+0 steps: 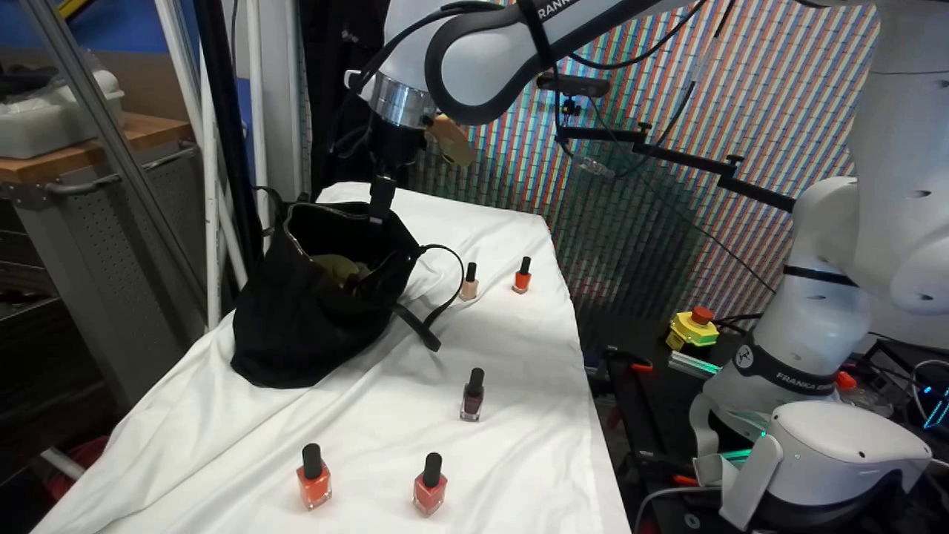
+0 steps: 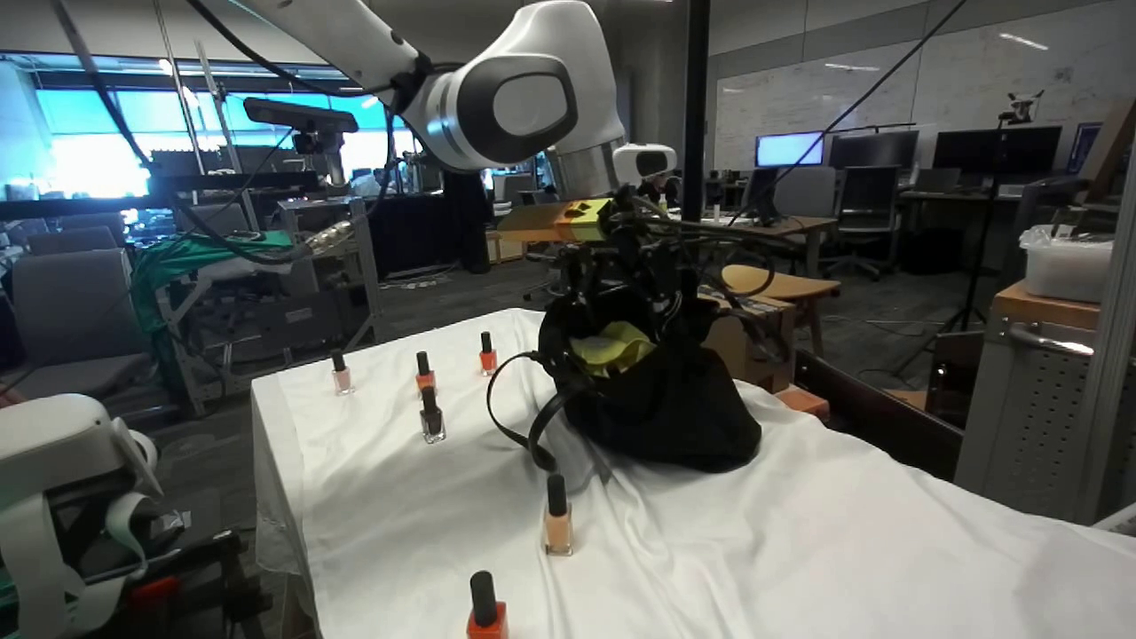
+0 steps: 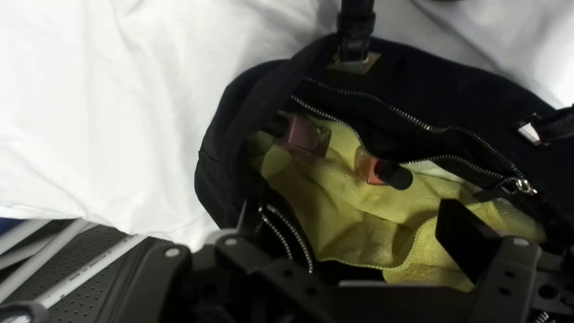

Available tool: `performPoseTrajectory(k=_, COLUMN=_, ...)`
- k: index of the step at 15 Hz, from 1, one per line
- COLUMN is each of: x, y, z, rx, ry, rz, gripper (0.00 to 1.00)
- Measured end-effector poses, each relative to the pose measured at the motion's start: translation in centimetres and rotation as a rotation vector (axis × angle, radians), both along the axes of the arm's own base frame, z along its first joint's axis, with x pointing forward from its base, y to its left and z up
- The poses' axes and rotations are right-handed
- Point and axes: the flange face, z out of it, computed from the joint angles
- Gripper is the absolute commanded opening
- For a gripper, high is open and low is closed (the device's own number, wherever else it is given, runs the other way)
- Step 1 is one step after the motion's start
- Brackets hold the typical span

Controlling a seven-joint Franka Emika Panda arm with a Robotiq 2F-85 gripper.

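Observation:
My gripper [image 3: 344, 214] stands open over the mouth of a black fabric bag [image 1: 311, 326], its jaws wide apart with nothing between them. In both exterior views its fingers [image 1: 379, 208] reach down to the bag's rim; in an exterior view the gripper [image 2: 626, 297] partly overlaps the opening. Yellow cloth [image 3: 350, 215] fills the bag's inside. On that cloth lie a purple nail polish bottle [image 3: 305, 137] with its cap half hidden, and an orange one [image 3: 370, 167] with a black cap. The zipped edge [image 3: 399, 116] of the bag hangs beside them.
Several nail polish bottles stand upright on the white cloth: dark purple [image 1: 472, 403], orange [image 1: 315, 486], coral [image 1: 429, 495], red-orange [image 1: 521, 282], peach [image 2: 557, 530] and pale pink [image 2: 343, 380]. The bag's strap [image 1: 419, 326] loops onto the table. A metal cart [image 1: 111, 237] stands beyond the bag.

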Motion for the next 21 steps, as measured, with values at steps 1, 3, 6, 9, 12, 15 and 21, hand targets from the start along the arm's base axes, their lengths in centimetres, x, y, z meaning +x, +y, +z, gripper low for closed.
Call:
performPoseTrajectory(k=1, x=-0.7, y=-0.5, z=0.2, rx=-0.001, ry=0.021, rz=-0.010, gripper=1.00)
performPoseTrajectory(k=3, x=-2.5, y=-1.8, z=0.5, rx=-0.002, ry=0.066, rz=-0.033, gripper=1.00)
performPoseTrajectory(k=6, x=-5.7, y=-3.5, z=1.0, rx=-0.001, ry=0.118, rz=-0.064, gripper=1.00)
performPoseTrajectory(k=9, x=-8.9, y=-4.2, z=1.2, rx=0.002, ry=0.166, rz=-0.088, gripper=1.00)
performPoseTrajectory(k=12, x=-11.3, y=-4.5, z=0.6, rx=0.004, ry=0.213, rz=-0.114, gripper=1.00)
performPoseTrajectory(k=15, x=-12.5, y=-4.7, z=-0.7, rx=0.008, ry=0.251, rz=-0.141, gripper=1.00)
performPoseTrajectory(k=21, x=-12.8, y=-6.0, z=-3.5, rx=0.011, ry=0.283, rz=-0.225, gripper=1.00)
